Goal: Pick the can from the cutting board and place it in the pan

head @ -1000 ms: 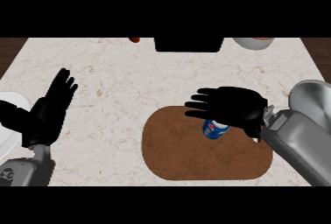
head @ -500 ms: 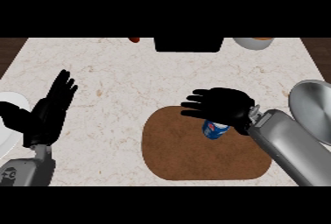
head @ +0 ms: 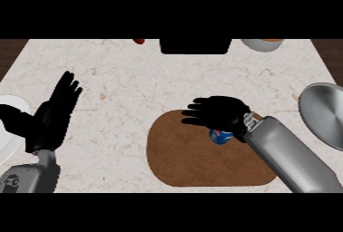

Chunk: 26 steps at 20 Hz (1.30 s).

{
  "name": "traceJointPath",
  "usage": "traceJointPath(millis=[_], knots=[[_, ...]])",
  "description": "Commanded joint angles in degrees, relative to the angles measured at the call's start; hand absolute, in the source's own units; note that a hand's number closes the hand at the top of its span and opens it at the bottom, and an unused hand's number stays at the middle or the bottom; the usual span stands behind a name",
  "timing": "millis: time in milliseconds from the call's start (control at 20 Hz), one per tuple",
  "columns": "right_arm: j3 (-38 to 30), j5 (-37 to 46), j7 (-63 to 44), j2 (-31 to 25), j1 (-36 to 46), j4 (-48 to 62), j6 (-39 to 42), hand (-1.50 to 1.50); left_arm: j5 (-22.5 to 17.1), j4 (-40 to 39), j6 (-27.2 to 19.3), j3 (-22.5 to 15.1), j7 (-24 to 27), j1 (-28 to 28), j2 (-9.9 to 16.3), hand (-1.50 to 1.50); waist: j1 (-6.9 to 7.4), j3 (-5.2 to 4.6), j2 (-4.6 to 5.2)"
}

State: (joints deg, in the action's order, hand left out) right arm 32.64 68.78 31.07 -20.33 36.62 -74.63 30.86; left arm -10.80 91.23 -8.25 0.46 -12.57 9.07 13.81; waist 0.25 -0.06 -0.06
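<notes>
A pale, speckled stone surface [head: 134, 86] fills most of the frame. On it, in the lower middle, lies a brown cutting board [head: 201, 158] with rounded corners. At the right edge of the frame sits a grey metal pan [head: 325, 115], only partly in view and well apart from the board's upper right corner.

From the lower right a grey forearm [head: 288, 154] comes in across the board's right side. Its black right robot hand [head: 218, 113] hangs over the board's upper edge, fingers spread toward the left and held nearly straight, past a small blue can [head: 220, 136]. The can shows just below the palm, over the upper part of the board; the hand covers its top, and the fingers have not closed on it.

At the left of the frame the left robot hand [head: 53, 115] rests open, fingers straight and apart, pointing toward the upper part of the frame. Just beside it, at the left edge, a white plate [head: 8, 136] is partly hidden behind the hand.

Along the top edge of the surface stand a black box-like thing [head: 195, 45] in the middle, a white bowl [head: 262, 44] to its right, and a small red thing [head: 139, 41] to its left, all cut off by the frame.
</notes>
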Motion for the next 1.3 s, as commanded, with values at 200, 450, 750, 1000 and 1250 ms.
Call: traceJointPath(millis=[200,450,750,1000,1250], knots=[[0.36,2.29,8.8,3.06,0.86,6.66,-5.66,1.5,-0.23,0.6,1.82,1.38,-2.15,1.13,0.49,0.0,0.24,0.06,0.14],[-0.34,4.35,8.45,6.33,-1.32,9.8,-8.53,1.5,-1.21,-2.31,2.93,3.85,-1.88,2.86,0.65,0.0,0.08,0.06,0.18],[-3.91,1.71,9.21,6.25,-4.12,1.16,-3.86,1.5,0.6,-1.47,2.81,3.32,0.71,1.26,-0.86,0.0,-0.38,0.04,0.0],[-15.1,-0.85,-0.53,3.1,-8.44,-2.02,-8.89,1.5,1.81,0.1,0.92,2.96,-0.93,-0.79,-1.15,0.0,-2.57,0.07,-0.54],[-28.17,-0.72,-18.91,2.26,-18.21,-5.06,-13.2,1.5,1.25,-0.1,0.24,6.21,-0.58,-3.9,0.54,0.0,-8.06,0.0,-2.05]])
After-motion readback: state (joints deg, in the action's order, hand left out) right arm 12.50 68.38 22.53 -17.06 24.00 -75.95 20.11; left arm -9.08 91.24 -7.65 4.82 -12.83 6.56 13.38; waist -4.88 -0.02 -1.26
